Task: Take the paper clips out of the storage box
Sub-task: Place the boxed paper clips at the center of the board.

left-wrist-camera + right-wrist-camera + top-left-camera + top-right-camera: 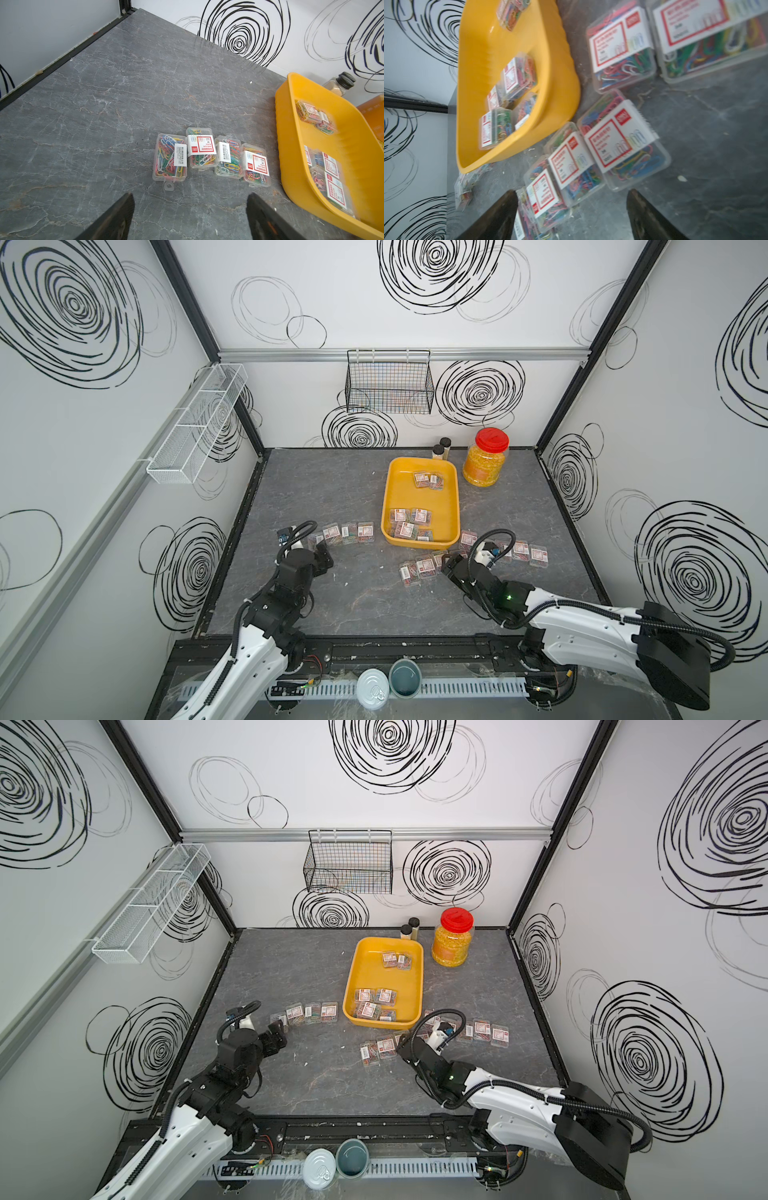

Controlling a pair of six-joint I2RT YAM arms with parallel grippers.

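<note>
The yellow storage box stands right of centre, with two cases of paper clips at its far end and several at its near end. More cases lie on the table: a row left of the box, a cluster in front of it and a row to its right. My left gripper is open, just short of the left row, with bare table between its fingers. My right gripper hangs open over the front cluster, clamping nothing.
A red-lidded jar of yellow grains and two black-capped bottles stand behind the box. A black wire basket hangs on the back wall and a white mesh shelf on the left wall. A tin can and a cup sit at the front edge.
</note>
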